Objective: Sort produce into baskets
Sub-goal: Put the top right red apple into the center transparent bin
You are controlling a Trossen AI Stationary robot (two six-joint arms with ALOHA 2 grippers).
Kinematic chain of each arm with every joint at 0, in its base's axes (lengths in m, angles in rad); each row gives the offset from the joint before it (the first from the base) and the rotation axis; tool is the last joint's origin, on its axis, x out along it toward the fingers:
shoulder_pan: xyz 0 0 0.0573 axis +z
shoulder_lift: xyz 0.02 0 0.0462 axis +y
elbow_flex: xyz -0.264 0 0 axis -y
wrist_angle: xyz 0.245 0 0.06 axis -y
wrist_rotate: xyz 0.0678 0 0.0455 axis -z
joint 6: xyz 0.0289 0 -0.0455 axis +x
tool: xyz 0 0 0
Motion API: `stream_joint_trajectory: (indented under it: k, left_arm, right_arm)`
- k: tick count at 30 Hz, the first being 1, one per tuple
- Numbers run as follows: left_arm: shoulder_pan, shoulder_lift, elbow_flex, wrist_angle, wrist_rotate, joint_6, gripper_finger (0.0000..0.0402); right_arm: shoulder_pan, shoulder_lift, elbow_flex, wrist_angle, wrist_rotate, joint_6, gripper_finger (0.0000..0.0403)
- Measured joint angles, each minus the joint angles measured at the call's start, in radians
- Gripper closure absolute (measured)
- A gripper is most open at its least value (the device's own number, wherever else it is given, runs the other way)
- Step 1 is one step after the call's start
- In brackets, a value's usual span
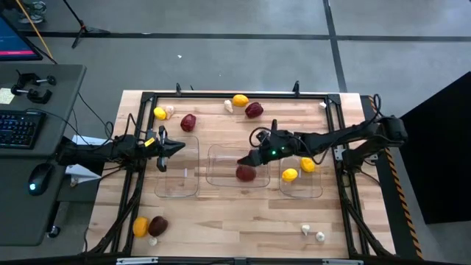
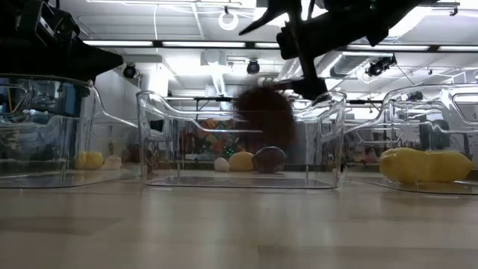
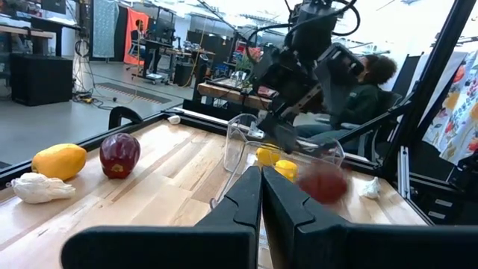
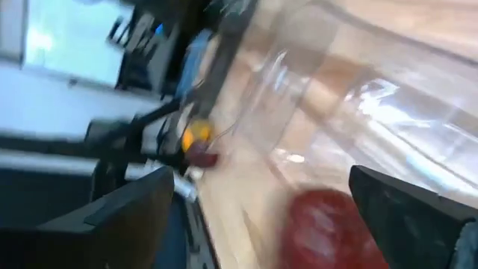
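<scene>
Three clear baskets stand in a row: left [image 1: 179, 184], middle [image 1: 221, 179], right [image 1: 313, 190]. My right gripper [image 1: 246, 158] hangs open over the middle basket [image 2: 160, 134]. A dark red fruit [image 1: 246, 174] shows blurred just below its spread fingers [image 4: 134, 213], inside the basket's walls [image 2: 265, 116] and apart from both fingers [image 4: 328, 228]. Two yellow lemon-like pieces [image 1: 290, 175] [image 1: 307, 165] lie in the right basket. My left gripper [image 1: 176, 148] is shut at the left basket's far side [image 3: 261, 179], holding nothing.
Loose produce lies on the table. Along the far side are a yellow piece [image 1: 160, 112], red ones [image 1: 188, 122] [image 1: 254, 110], an orange-yellow one [image 1: 240, 100] and two garlics [image 1: 228, 106]. Near left lie an orange [image 1: 140, 226] and a red piece [image 1: 157, 225]. Near right are two garlics [image 1: 306, 230] [image 1: 320, 236].
</scene>
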Motion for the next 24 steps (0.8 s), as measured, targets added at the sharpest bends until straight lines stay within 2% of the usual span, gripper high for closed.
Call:
stream_joint_trajectory:
  k: [2, 5, 12, 16, 18, 20, 24]
  left_arm:
    - [0.000, 0.000, 0.000, 0.000, 0.000, 0.000, 0.0402]
    - [0.000, 0.000, 0.000, 0.000, 0.000, 0.000, 0.0402]
    - [0.000, 0.000, 0.000, 0.000, 0.000, 0.000, 0.0402]
    - [0.000, 0.000, 0.000, 0.000, 0.000, 0.000, 0.0402]
    - [0.000, 0.000, 0.000, 0.000, 0.000, 0.000, 0.0402]
    - [0.000, 0.000, 0.000, 0.000, 0.000, 0.000, 0.0402]
    - [0.000, 0.000, 0.000, 0.000, 0.000, 0.000, 0.0402]
  right_arm:
    - [-0.021, 0.002, 0.000, 0.020, -0.036, -0.045, 0.0015]
    - [-0.067, -0.010, 0.000, 0.097, -0.031, -0.087, 0.0029]
    - [-0.205, -0.060, 0.001, 0.501, 0.047, -0.226, 0.0033]
    - [-0.239, -0.059, 0.002, 0.579, 0.048, -0.243, 0.0033]
    - [-0.241, -0.059, 0.026, 0.509, 0.051, -0.278, 0.0033]
    - [-0.240, -0.055, 0.088, 0.346, 0.061, -0.326, 0.0033]
    - [-0.271, 0.037, 0.363, -0.219, 0.153, -0.372, 0.0033]
